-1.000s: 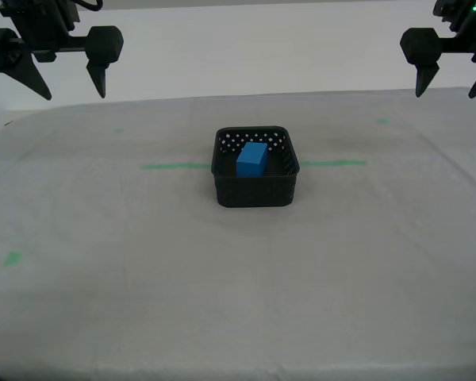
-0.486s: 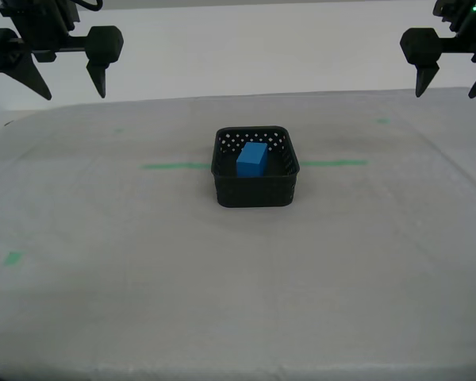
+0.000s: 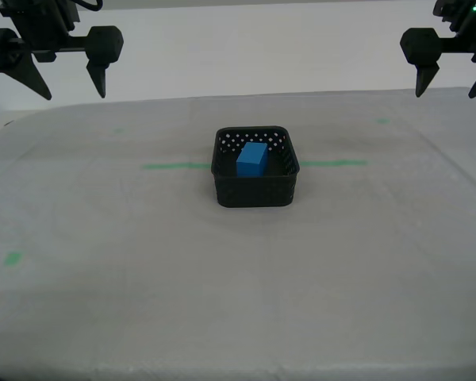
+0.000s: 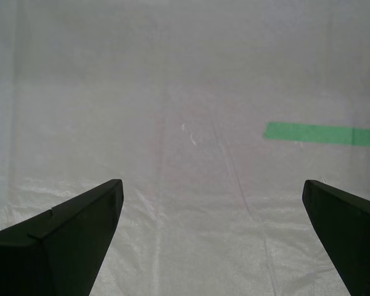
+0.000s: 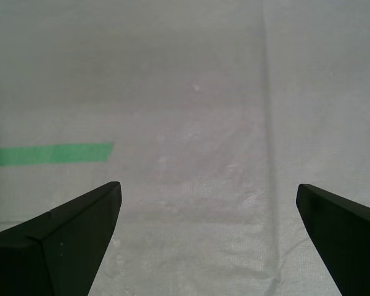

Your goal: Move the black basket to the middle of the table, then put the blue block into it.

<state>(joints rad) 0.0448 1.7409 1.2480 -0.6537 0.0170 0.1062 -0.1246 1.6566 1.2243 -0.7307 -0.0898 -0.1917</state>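
On the table (image 3: pixel 143 302), whitish-grey cloth covers the whole top, with a thin green tape line (image 3: pixel 174 166) running across the middle and small green tape marks, one near the exterior view's left edge (image 3: pixel 13 258). No brand, label or writing readable anywhere. The black basket (image 3: pixel 255 190) sits upright about mid-table, right on the tape line, which shows on both sides of it. The blue block (image 3: pixel 252 159) lies inside the basket, toward its far wall.

Two grippers hang high above the far edge, one at the exterior view's left (image 3: pixel 62 75), one at its right (image 3: pixel 454 75); which is first or second cannot be told. The robot's first gripper (image 5: pixel 206 237) has its jaws spread wide, nothing between them, only bare cloth and a green tape strip (image 5: pixel 49 153) below. The second gripper (image 4: pixel 213 237) is likewise spread wide and empty over cloth and a tape strip (image 4: pixel 324 134). Both are well apart from the basket.
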